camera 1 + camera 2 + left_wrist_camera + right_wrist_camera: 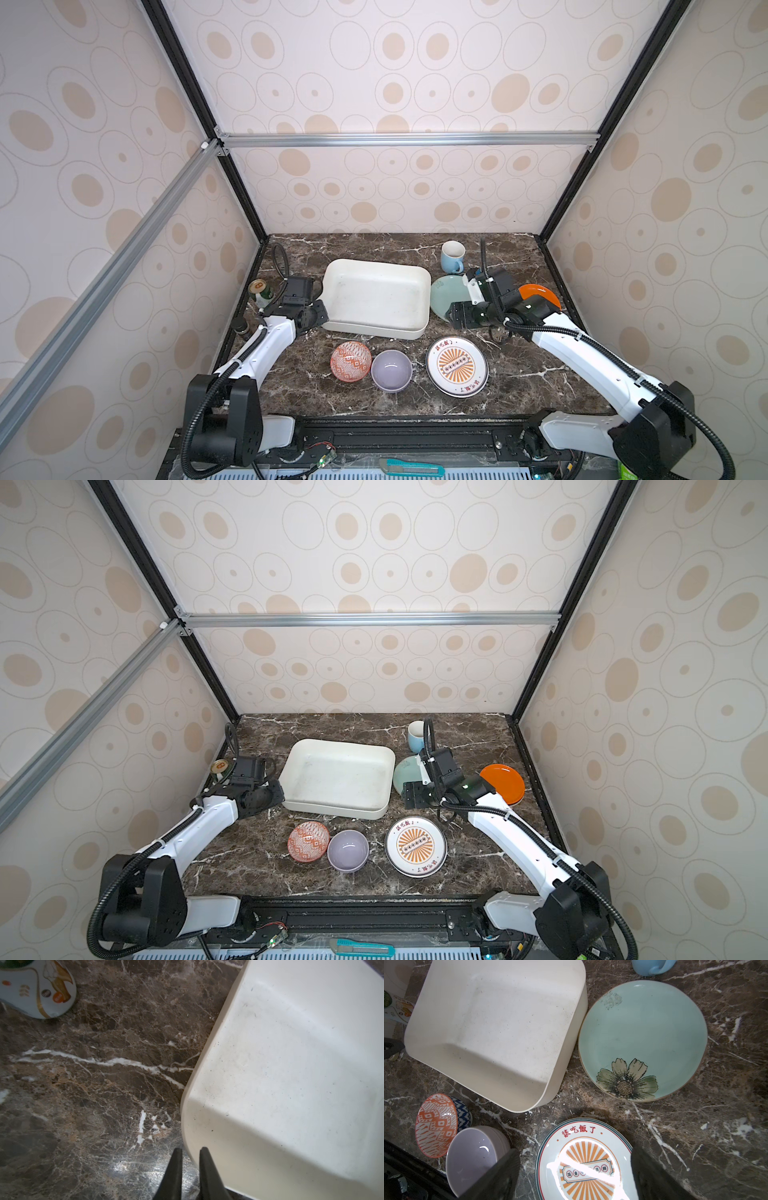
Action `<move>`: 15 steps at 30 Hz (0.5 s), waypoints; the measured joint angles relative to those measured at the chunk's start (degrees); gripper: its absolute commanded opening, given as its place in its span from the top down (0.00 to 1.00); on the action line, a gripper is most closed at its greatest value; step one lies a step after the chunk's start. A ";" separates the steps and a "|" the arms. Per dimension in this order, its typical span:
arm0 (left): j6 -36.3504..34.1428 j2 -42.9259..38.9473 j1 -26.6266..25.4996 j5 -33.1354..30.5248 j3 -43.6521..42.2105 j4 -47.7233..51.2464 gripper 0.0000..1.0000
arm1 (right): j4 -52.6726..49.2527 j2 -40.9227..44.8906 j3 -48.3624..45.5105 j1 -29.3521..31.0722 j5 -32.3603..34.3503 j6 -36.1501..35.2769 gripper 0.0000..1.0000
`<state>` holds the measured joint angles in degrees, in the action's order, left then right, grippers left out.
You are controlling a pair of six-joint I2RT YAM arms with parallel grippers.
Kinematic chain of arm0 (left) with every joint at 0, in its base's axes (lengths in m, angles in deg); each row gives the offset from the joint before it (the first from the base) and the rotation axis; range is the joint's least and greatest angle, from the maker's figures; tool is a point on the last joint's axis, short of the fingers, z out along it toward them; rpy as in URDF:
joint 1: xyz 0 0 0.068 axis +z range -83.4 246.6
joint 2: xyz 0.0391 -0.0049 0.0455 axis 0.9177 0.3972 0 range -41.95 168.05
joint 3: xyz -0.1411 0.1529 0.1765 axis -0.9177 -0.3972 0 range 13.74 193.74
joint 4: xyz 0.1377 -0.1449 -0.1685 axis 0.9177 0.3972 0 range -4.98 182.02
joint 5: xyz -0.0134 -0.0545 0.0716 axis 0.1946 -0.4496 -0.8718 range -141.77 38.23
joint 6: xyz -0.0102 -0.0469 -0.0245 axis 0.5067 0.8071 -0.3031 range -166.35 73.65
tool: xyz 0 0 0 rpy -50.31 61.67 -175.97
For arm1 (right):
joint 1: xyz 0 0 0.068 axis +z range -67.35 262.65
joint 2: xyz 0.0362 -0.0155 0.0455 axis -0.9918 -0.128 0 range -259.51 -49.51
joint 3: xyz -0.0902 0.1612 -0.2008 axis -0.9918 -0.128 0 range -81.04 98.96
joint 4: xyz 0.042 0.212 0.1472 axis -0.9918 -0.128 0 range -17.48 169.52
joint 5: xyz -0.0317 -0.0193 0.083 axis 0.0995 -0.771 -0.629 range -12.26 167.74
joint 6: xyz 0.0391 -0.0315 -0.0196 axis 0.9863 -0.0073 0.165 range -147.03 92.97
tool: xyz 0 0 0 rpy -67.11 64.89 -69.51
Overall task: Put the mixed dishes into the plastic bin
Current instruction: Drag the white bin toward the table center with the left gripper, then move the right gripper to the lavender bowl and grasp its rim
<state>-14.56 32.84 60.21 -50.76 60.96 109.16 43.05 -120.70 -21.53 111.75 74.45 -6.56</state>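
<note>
Plastic bin open above, teal floral plate just beside it

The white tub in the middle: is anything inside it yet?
No dishes: the tub shows only a bare, speckled floor in both top views. Its near wall hides a thin strip of floor from above.

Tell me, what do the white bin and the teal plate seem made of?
Bin: probably plastic, matte; its surface is dull, with scuffs and dark specks. Teal plate: probably glazed ceramic; it has a smooth sheen, a painted flower and a brownish rim.
</note>
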 measured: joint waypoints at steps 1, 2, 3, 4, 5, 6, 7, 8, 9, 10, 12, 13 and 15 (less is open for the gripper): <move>0.20 -0.59 -0.66 0.00 0.00 0.00 0.54 | -0.46 0.00 0.00 0.31 0.00 0.09 0.15; 0.26 -1.29 -1.40 0.13 0.00 0.04 0.44 | -0.98 0.00 0.02 0.90 0.04 0.09 0.16; 0.20 -2.12 -2.32 0.20 0.00 0.13 0.35 | -1.51 0.00 0.02 1.60 0.04 0.13 0.16; -0.04 -3.26 -3.54 0.31 0.02 0.17 0.27 | -2.14 -0.04 0.02 2.56 0.04 0.26 0.16; -0.26 -4.35 -4.70 0.50 0.02 0.22 0.23 | -2.71 -0.04 0.02 3.50 0.07 0.35 0.16; -0.50 -5.86 -6.29 0.63 0.02 0.24 0.17 | -3.26 -0.04 0.02 4.63 0.13 0.61 0.16; -0.74 -7.43 -7.96 0.94 0.04 0.22 0.11 | -3.67 -0.04 0.02 5.79 0.20 1.05 0.16; -0.96 -8.81 -9.44 1.14 0.04 0.20 0.07 | -3.91 -0.04 0.00 6.78 0.26 1.31 0.16; -1.22 -10.51 -11.41 1.38 0.04 0.13 0.03 | -4.20 -0.04 -0.07 8.02 0.28 1.68 0.17; -1.42 -12.09 -13.35 1.77 0.04 0.07 0.01 | -4.44 -0.04 -0.17 9.40 0.26 2.29 0.18; -1.62 -14.95 -16.65 2.45 0.04 0.07 0.01 | -4.50 -0.13 -0.70 12.04 0.48 3.52 0.19; -1.62 -16.39 -18.10 2.80 -0.11 -0.07 0.01 | -4.48 -0.26 -1.09 13.49 0.55 4.20 0.20; -1.60 -19.23 -20.13 3.41 -1.07 -0.33 0.01 | -4.37 -0.96 -1.86 16.37 1.01 5.75 0.22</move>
<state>-16.16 13.60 40.08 -47.35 59.89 108.83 38.68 -121.67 -23.39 128.12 75.46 -0.81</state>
